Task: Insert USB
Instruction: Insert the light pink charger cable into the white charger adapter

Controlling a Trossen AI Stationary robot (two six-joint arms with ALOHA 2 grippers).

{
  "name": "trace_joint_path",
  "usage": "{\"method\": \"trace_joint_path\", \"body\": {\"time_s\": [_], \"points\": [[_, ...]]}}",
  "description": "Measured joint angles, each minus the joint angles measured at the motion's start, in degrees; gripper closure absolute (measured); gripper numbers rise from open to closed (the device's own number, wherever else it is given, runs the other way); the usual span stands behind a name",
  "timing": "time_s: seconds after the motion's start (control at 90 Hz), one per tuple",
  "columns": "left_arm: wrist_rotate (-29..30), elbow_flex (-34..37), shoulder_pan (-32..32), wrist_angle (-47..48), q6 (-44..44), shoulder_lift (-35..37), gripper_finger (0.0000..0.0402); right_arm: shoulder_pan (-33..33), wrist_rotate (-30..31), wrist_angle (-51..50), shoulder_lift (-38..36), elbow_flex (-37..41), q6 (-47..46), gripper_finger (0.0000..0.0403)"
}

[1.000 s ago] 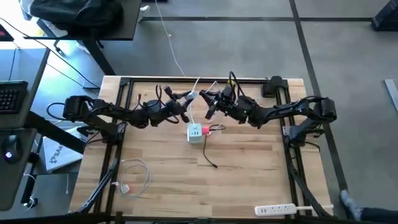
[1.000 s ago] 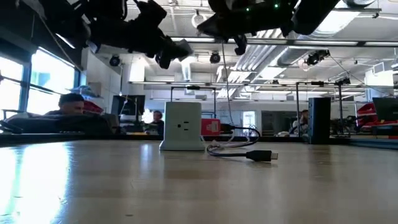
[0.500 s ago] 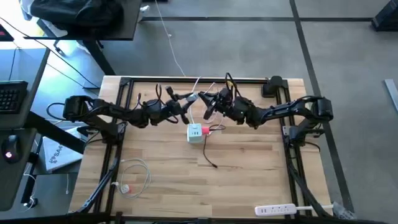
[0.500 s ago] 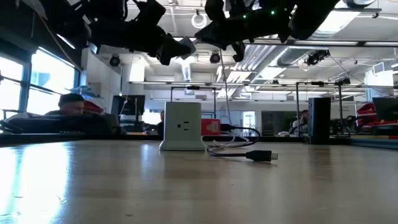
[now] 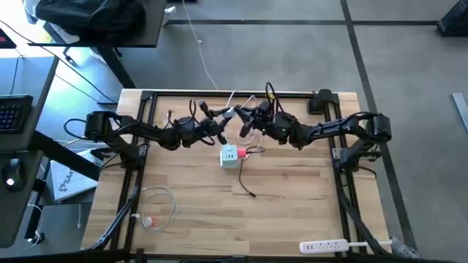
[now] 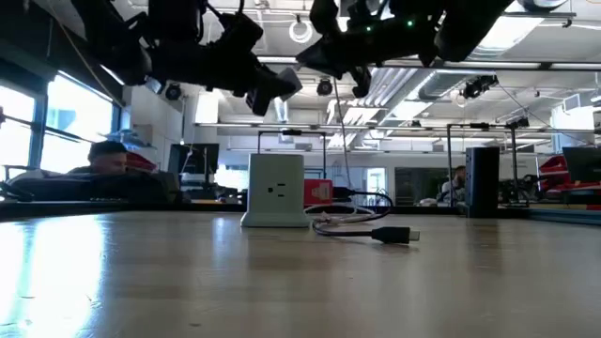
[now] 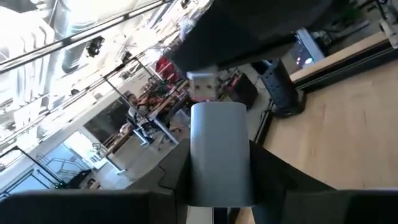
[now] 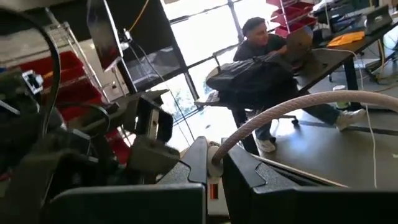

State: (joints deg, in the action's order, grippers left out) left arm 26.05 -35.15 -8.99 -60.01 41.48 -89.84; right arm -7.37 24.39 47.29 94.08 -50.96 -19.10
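- Table (image 5: 292, 197): I see a pale wooden top with a dark frame along its edges.
- White charger cube (image 5: 229, 156): it stands near the table's middle; in the low view (image 6: 275, 191) it is upright with its socket face toward the camera.
- USB (image 5: 241, 153): the red-pink plug sits right against the cube's side, touching it. Its thin black cable (image 5: 247, 186) loops away over the wood and ends in a dark plug lying flat (image 6: 394, 235). I cannot tell whether the plug is fully seated.
- Left gripper (image 5: 223, 117): I have it raised above the table behind the cube, clear of the wood in the low view (image 6: 277, 86). In its wrist view the fingers (image 7: 273, 180) pinch a silvery plug (image 7: 217, 152).
- Right gripper (image 5: 245, 117): it is raised beside the left one, tips nearly meeting. Its fingers (image 8: 245, 171) close on a white cable (image 8: 298, 106) just at its end.
- Coiled white cable (image 5: 157, 204): it lies near the table's front left corner, well apart from the cube.
- White power strip (image 5: 325, 246): it lies at the front right edge.
- Person (image 8: 267, 46): seated at a desk beyond the table.
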Motion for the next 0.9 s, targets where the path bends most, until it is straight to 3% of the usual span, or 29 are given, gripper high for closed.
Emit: {"method": "trace_joint_path", "body": {"time_s": [0.9], "points": [[-2.2, 0.0, 0.4, -3.2, -3.6, -0.1, 0.0308, 0.0, -1.0, 1.0, 0.0, 0.0, -0.5, 0.0403]]}}
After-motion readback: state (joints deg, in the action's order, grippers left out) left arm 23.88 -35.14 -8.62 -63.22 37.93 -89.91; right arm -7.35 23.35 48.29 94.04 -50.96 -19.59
